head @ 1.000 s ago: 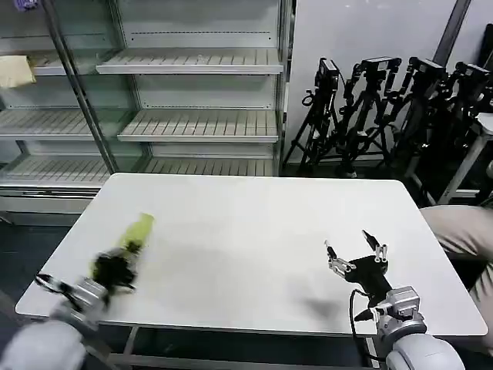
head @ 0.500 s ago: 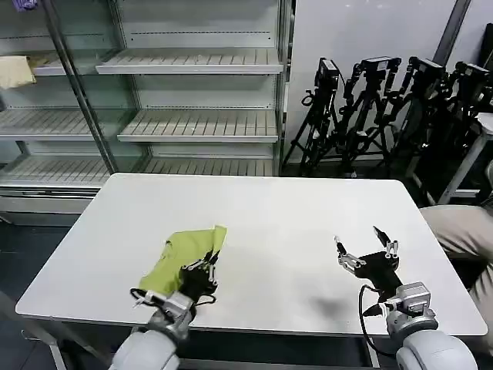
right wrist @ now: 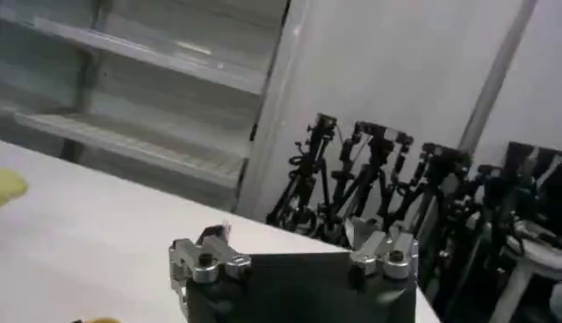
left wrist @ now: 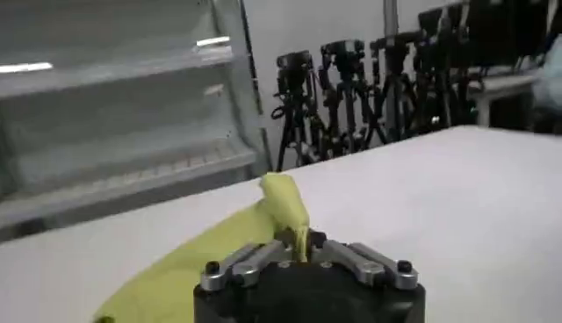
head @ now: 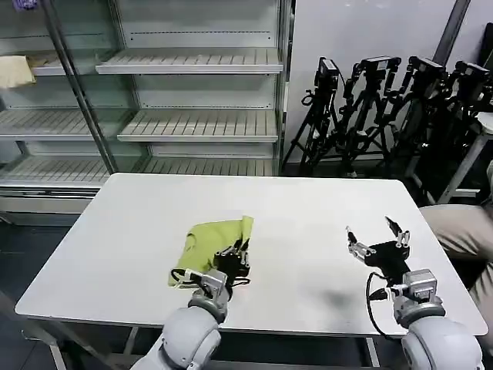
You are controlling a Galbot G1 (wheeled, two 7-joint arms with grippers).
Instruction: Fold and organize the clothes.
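No legible text, label, brand, number or sign was found on any surface inspected. The lime yellow-green shirt [head: 214, 239] shows plain fabric on its visible side, and the white table [head: 308, 216], the shelving unit [head: 192, 92] and the tripods [head: 385, 108] carry no readable marking
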